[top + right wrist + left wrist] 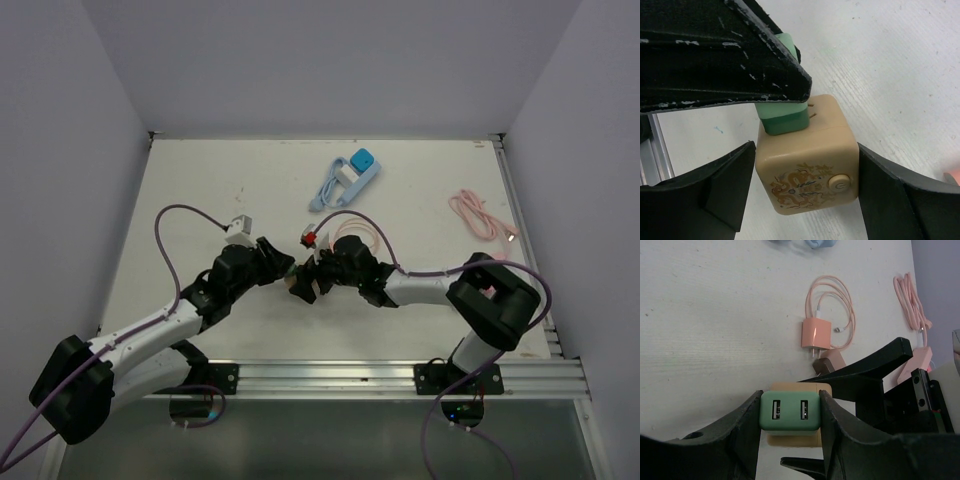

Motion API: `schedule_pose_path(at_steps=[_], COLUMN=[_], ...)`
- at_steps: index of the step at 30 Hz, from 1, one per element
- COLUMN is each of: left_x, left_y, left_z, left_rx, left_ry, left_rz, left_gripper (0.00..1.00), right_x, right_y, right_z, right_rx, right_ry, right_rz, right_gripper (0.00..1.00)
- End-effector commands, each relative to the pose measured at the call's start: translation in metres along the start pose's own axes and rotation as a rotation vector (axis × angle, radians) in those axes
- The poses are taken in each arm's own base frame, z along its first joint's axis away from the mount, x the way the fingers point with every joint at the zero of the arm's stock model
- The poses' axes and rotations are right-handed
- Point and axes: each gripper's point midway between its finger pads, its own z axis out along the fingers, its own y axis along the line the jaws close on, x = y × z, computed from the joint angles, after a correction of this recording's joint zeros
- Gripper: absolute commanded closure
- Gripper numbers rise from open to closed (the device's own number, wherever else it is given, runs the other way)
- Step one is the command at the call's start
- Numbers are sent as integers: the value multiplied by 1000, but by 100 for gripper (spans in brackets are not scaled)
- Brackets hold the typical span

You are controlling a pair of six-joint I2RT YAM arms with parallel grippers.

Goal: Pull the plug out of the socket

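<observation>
Toward its far left corner the counter (200, 180) lies bare. Around the socket (807, 155) room is tight: left fingers (740, 440) clamp the plug (790, 411) seated in it, right fingers (900, 195) flank both sides, and a pink charger (816, 333) lies just beyond.

The mint-green plastic USB plug (789, 411) and the salmon-pink boxy charger (816, 334) are plain; the beige plastic cube socket (807, 150) carries a brown-gold dragon print.

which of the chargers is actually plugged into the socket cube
The green charger with two USB ports; it sits in the beige cube. The peach charger lies loose on the table, prongs bare, and the blue one is far off.
</observation>
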Motion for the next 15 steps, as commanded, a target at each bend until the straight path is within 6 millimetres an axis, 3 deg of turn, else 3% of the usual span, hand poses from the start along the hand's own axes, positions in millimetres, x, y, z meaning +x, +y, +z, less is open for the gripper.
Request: schedule_pose_path(at_steps=[1, 6, 7, 10, 13, 15], left_x=[-20, -27, -30, -44, -60, -72], left_y=[-24, -26, -23, -24, -26, -26], left_z=[-1, -2, -3, -6, -9, -11], left_rx=[87, 86, 64, 39, 12, -1], left_ry=[-83, -103, -117, -164, -200, -223], left_rz=[-44, -43, -35, -15, 12, 17], left_gripper=[100, 100, 100, 100, 100, 100], right_x=[-25, -23, -24, -24, -23, -20], right_y=[7, 6, 7, 6, 4, 3], right_z=[5, 5, 5, 4, 3, 2], right_rx=[-38, -37, -37, -34, -26, -20], right_ry=[-65, -51, -54, -48, -38, -24], right_rz=[-15, -26, -32, -40, -61, -69], right_gripper=[23, 51, 66, 89, 100, 100])
